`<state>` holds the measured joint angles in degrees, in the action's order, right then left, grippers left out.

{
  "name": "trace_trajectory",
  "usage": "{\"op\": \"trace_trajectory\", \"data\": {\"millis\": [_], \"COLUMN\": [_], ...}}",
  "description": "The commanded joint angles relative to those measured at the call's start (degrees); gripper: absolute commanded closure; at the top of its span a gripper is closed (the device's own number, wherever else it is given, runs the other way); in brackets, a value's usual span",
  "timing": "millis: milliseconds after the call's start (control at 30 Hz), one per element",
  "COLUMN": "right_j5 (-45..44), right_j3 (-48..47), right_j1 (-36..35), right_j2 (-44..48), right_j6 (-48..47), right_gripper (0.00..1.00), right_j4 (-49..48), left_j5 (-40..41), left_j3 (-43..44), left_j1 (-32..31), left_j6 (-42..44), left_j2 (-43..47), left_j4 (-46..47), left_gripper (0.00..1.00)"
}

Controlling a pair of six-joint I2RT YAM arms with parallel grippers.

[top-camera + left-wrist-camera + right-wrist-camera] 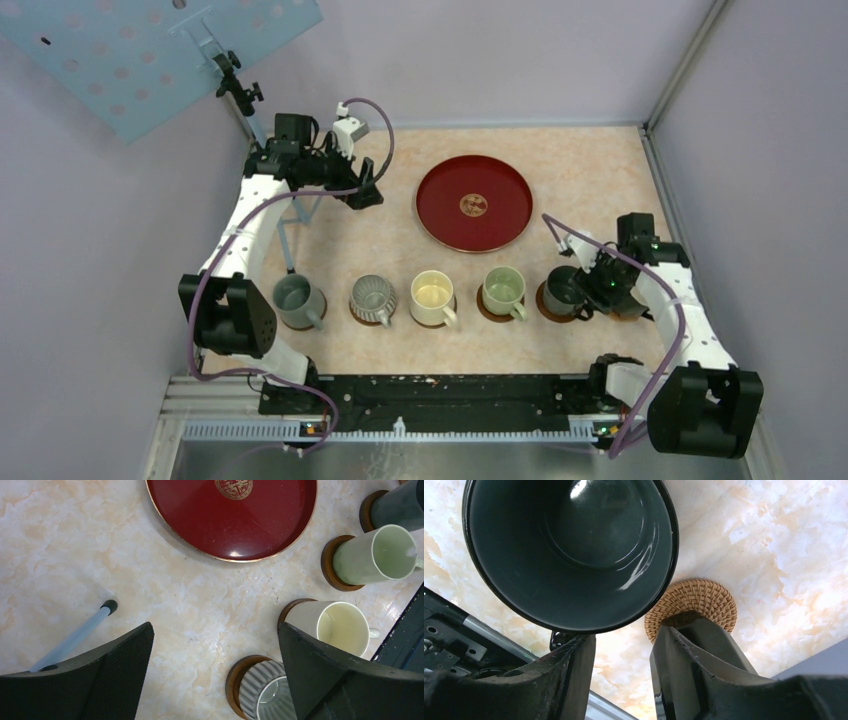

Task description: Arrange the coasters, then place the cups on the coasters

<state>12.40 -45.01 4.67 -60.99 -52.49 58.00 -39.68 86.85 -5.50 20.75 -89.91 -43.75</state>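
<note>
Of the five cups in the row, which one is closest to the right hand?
The dark charcoal cup at the row's right end, just beside the right hand. The other four are lighter: grey, ribbed grey, cream and pale green.

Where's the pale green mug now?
Top view, right of centre: the pale green mug sits on a brown coaster between the cream-yellow mug and the dark charcoal mug.

Beige marbled table [380,245] carries 1 red tray [450,225], several brown coasters [326,562].
</note>
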Motion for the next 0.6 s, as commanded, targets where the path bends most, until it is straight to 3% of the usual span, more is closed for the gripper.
{"op": "trace_trajectory", "data": {"millis": [0,567], "right_j5": [1.88,6.06], "right_j3": [-0.36,-9.49], "right_j1": [0.17,0.17], "right_j2": [1.04,1.51], "right_j6": [0.02,-1.49], "right_gripper": [0.47,0.54], "right_j4": [0.5,5.71], "left_j5": [-1.54,-1.29], "left_j3": [0.91,1.55], "left_j1": [0.27,0.22], "left_j6": [0.58,1.02], "left_j2": [-0.33,-0.82], "left_j4": [0.33,-0.4], "left_gripper": [0.01,0.01]}}
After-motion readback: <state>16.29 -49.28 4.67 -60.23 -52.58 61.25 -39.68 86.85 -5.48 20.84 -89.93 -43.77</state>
